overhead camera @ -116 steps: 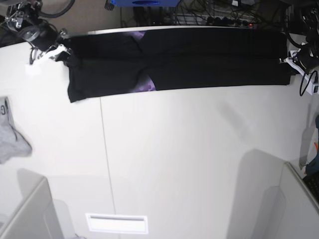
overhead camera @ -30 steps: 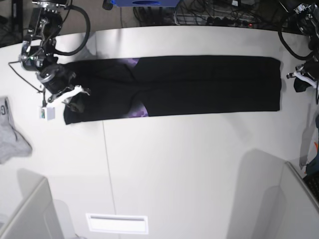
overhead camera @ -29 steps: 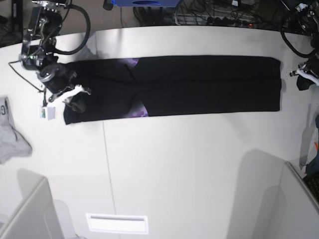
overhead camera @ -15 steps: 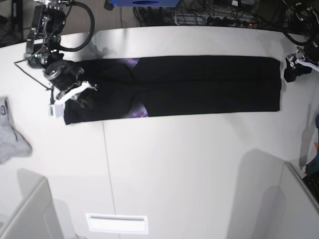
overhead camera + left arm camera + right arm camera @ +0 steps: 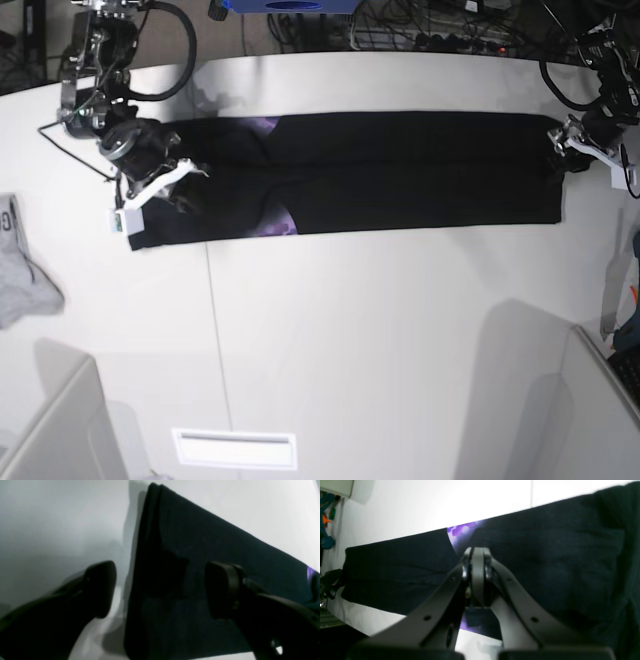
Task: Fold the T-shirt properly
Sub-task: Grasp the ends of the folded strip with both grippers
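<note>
The black T-shirt [image 5: 400,170] lies on the white table as a long flat strip, with bits of purple print [image 5: 283,222] showing near its left third. My left gripper [image 5: 557,163] stands open at the strip's right end; in the left wrist view its fingers [image 5: 100,590] straddle the shirt's edge [image 5: 212,550], one over the table, one over the cloth. My right gripper [image 5: 188,193] hovers over the strip's left part. It is shut, its fingertips [image 5: 476,555] pressed together above the fabric [image 5: 557,562] with nothing seen between them.
A small grey cloth [image 5: 20,265] lies at the table's left edge. Grey partitions rise at the front left [image 5: 60,430] and front right [image 5: 590,400] corners. A white slotted plate [image 5: 235,448] sits near the front edge. Cables [image 5: 420,30] crowd the back.
My left gripper has opened and moved down a little at the shirt's right end. The right gripper has slid rightward over the shirt's left part, staying shut.
</note>
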`<state>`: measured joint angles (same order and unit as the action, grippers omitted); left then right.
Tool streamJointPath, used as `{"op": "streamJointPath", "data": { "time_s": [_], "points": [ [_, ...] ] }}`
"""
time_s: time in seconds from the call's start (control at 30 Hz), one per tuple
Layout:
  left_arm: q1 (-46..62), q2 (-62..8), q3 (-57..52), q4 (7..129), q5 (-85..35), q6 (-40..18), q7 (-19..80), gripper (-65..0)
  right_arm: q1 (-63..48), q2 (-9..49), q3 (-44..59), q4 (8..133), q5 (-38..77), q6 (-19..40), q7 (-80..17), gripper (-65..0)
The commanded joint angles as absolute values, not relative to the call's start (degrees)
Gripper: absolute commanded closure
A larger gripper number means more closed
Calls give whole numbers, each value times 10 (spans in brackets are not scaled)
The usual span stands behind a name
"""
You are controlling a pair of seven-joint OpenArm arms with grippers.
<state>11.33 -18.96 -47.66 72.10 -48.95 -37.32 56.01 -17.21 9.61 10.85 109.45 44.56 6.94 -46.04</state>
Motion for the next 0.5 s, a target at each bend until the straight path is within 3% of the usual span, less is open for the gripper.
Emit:
{"op": "streamJointPath", "data": {
  "time_s": [0.0, 0.07, 0.2, 0.47],
  "points": [
    [110, -196, -478, 723, -455, -369, 573, -505, -171, 101, 111, 1105, 452, 73, -447, 0],
    [108, -195, -478, 720, -427, -370, 573, -382, -173, 101, 111, 1105, 452, 73, -445, 0],
    [109, -195, -478, 719, -407, -370, 573, -7, -174, 101, 112, 1105, 452, 73, -445, 0],
    [116, -198, -495, 771, -407, -370, 572, 0, -175, 101, 113, 1105, 452, 73, -445, 0]
  ]
}}
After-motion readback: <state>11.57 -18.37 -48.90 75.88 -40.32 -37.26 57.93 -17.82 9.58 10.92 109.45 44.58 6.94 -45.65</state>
